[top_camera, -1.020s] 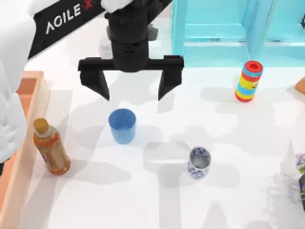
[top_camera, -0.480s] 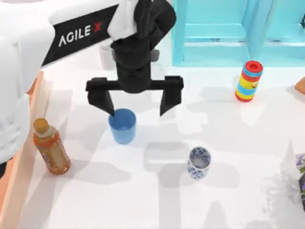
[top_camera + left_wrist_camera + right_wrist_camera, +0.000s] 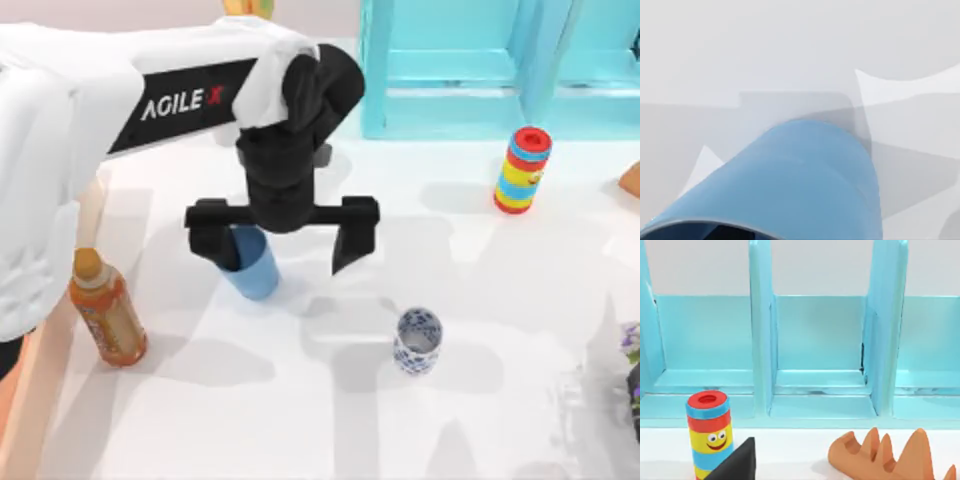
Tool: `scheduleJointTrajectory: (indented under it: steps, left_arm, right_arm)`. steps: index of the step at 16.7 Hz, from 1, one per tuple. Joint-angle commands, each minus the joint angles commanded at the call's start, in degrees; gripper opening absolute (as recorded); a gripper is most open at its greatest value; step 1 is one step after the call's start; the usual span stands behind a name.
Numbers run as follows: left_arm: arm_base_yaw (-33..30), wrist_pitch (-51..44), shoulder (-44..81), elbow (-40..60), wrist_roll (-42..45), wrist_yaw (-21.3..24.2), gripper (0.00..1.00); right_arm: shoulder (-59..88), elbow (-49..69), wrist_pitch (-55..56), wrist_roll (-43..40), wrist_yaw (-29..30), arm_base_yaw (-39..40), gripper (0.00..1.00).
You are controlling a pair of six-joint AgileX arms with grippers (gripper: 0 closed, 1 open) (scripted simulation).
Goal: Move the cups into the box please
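Two cups are to go into the wooden box point(image 3: 22, 400), of which just a rim strip shows at the lower left edge of the top view. Left of centre, the left gripper point(image 3: 283, 238) hangs with jaws spread wide; one finger overlaps the rim of the blue tumbler point(image 3: 254, 270), the other is well clear of it. That tumbler looks light, stiff and smooth, so it may tip or slip; gripping across its wall below the rim seems safest. Lower centre stands the floral cup point(image 3: 417, 341), upright, probably ceramic and breakable. A dark fingertip of the right gripper point(image 3: 735, 462) shows low in its wrist view; I cannot tell its jaw state.
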Motion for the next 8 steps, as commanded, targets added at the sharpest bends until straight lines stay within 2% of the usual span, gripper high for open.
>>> scheduleJointTrajectory:
  steps: [8]
  left_arm:
    - [0.0,0.0,0.0,0.0,0.0,0.0,0.40]
  right_arm:
    - [0.0,0.0,0.0,0.0,0.0,0.0,1.00]
